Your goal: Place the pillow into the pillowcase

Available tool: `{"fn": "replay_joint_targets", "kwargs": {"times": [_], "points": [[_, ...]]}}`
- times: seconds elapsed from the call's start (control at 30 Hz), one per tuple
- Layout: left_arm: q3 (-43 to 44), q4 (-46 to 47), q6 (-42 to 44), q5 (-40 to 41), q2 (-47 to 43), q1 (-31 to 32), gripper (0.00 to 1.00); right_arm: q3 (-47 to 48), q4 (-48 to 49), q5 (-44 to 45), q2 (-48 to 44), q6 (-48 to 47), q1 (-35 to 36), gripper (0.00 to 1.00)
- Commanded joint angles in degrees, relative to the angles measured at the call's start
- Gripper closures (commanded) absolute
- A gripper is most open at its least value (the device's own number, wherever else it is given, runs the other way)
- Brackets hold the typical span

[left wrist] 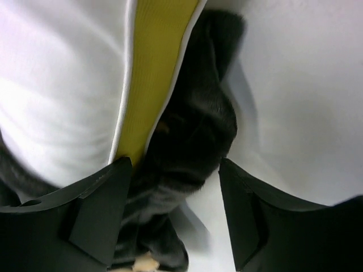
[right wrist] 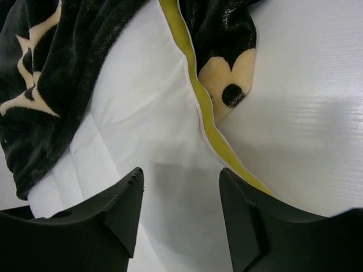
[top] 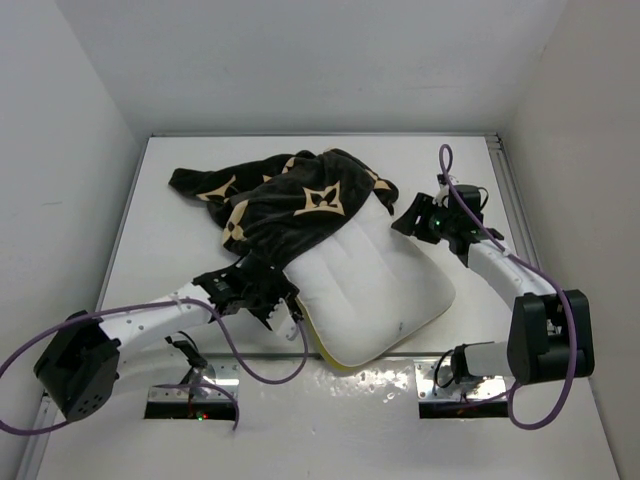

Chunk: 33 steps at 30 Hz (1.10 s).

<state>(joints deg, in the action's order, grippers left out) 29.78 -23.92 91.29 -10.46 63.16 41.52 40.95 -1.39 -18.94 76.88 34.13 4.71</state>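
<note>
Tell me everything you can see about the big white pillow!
The pillow is big, puffy and white, with quilted stitching and a yellow edge strip. It lies flat and slanted on the table. Its far end is covered by the black flowery pillowcase; the near part sticks out bare.

White glossy table (top: 470, 170), plain white walls (top: 320, 60) closing it on three sides, soft even light, faint glare near the front edge

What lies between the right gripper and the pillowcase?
The pillow's uncovered white face and its yellow piping, seen best in the right wrist view.
</note>
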Motion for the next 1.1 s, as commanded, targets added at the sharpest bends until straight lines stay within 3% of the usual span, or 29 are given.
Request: {"fn": "replay_joint_targets", "kwargs": {"times": [0.0, 0.33, 0.47, 0.53, 0.57, 0.67, 0.73, 0.77, 0.93, 1.07], "points": [[-0.8, 2.8, 4.8, -5.4, 1.7, 0.8, 0.38, -0.1, 1.8, -1.0, -1.8, 0.2, -0.5, 0.44], [0.1, 3.1, 9.2, -13.4, 11.4, -1.7, 0.3, -1.5, 0.0, -0.7, -1.9, -0.1, -2.7, 0.4], [-1.8, 16.6, 0.1, -8.4, 15.1, -0.2, 0.29, -1.2, -1.2, -0.7, -1.7, -0.8, -2.8, 0.4], [-1.4, 17.8, -0.1, -8.3, 17.6, -0.6, 0.32, -1.1, -2.0, -0.8, -1.6, -0.9, -3.0, 0.4], [-1.2, 16.4, 0.1, -8.7, 18.1, -0.8, 0.35, -1.0, -2.4, -0.8, -1.6, -1.0, -3.2, 0.4], [-2.7, 15.5, 1.8, -8.1, 18.8, 0.7, 0.57, 0.0, -4.4, -1.2, -1.1, -2.4, -3.4, 0.4], [-2.9, 15.5, 0.7, -8.0, 18.1, 0.7, 0.95, -0.1, -5.5, -1.4, -0.4, -3.0, -3.6, 0.39], [-2.5, 15.0, -0.3, -8.3, 17.9, 0.3, 1.0, 0.0, -5.9, -1.5, -0.1, -3.6, -3.8, 0.38], [8.0, 9.4, -12.8, -10.5, 15.3, -1.7, 1.0, 4.6, -13.6, -3.1, -0.7, -8.3, -6.6, 0.31], [17.9, 4.2, -21.7, -16.9, 11.9, -4.8, 1.0, 12.5, -23.8, 2.8, -5.9, -14.4, -6.5, 0.23]]}}
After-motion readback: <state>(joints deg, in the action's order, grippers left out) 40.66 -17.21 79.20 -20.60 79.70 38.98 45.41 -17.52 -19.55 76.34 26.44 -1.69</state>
